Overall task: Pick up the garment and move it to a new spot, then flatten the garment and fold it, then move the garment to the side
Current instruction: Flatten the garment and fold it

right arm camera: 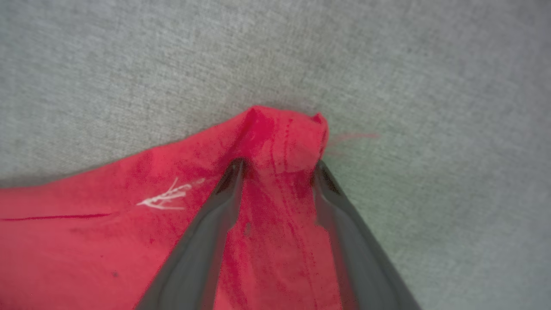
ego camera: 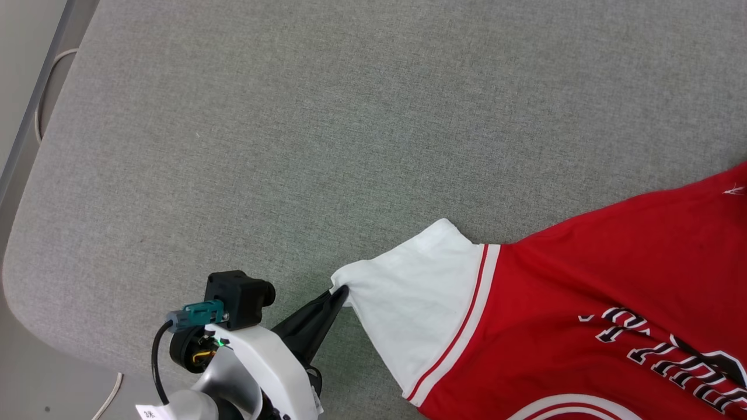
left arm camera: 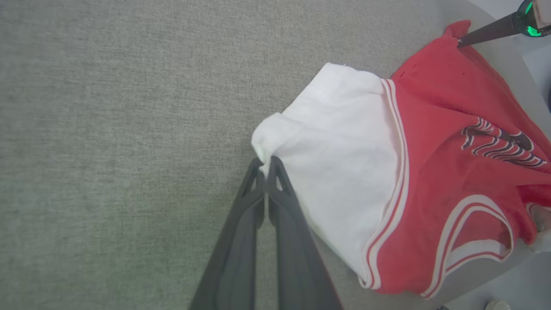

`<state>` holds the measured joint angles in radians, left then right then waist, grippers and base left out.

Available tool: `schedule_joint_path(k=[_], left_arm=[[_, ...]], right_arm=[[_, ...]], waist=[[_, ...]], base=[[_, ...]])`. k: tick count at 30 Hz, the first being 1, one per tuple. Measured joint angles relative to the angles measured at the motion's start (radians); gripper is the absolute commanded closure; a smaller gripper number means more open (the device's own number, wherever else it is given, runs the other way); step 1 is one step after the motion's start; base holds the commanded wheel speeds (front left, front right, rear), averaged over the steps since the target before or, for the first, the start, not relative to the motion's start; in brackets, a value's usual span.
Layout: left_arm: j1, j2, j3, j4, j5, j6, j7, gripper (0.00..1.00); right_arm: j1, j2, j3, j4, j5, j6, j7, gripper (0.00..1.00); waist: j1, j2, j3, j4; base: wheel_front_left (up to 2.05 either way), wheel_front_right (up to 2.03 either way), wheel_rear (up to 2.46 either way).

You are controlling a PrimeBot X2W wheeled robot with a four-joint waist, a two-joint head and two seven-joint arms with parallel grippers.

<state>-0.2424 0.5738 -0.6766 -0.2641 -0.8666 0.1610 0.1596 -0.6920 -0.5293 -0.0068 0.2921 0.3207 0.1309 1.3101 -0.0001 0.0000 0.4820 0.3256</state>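
Observation:
The garment (ego camera: 583,280) lies on the grey felt table (ego camera: 292,146), print side up, with black white-edged lettering and a white sleeve stretched to the left. My left gripper (ego camera: 343,290) is shut on the tip of that white sleeve (left arm camera: 335,142), pinching its corner (left arm camera: 267,161). In the right wrist view my right gripper (right arm camera: 277,165) stands open, its two fingers straddling a bunched red corner of the garment (right arm camera: 284,129). The left wrist view shows that right gripper (left arm camera: 459,43) as a dark tip at the garment's far red corner.
The table's rounded corner (ego camera: 17,274) and left edge are close to my left arm. A pale cable (ego camera: 44,87) runs on the floor beyond the left edge, and another (ego camera: 108,399) lies near the front. Bare grey felt stretches behind the garment.

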Motion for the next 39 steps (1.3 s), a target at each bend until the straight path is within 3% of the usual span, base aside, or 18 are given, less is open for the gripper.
schedule_joint_path(k=[6,13,24,32,39], left_arm=[[-0.001,-0.002,-0.003,0.016,0.0,-0.002,0.001,1.0],[0.004,0.011,0.013,0.034,-0.007,0.008,-0.006,1.0],[0.009,0.089,0.06,0.017,0.037,0.055,-0.023,1.0],[-0.008,0.166,0.127,-0.045,0.087,0.117,-0.037,1.0],[-0.033,0.209,0.196,-0.113,0.107,0.148,-0.068,1.0]], right_arm=[[0.014,0.009,0.021,0.013,0.023,0.0,-0.059,1.0],[0.018,0.025,0.047,0.06,0.049,0.0,-0.207,1.0],[0.064,0.026,0.07,0.075,0.15,0.0,-0.466,1.0],[0.135,0.004,0.035,-0.005,0.208,0.001,-0.615,1.0],[0.229,0.003,-0.001,-0.159,0.237,0.001,-0.699,1.0]], waist=[[0.0,0.0,-0.017,-0.004],[0.0001,0.0,-0.085,-0.027],[0.0001,0.0,-0.249,-0.098],[0.0,0.0,-0.347,-0.172],[0.0001,0.0001,-0.411,-0.234]], base=[[0.0,0.0,0.0],[0.0,0.0,0.0],[0.0,0.0,0.0],[0.0,0.0,0.0],[0.0,0.0,0.0]])
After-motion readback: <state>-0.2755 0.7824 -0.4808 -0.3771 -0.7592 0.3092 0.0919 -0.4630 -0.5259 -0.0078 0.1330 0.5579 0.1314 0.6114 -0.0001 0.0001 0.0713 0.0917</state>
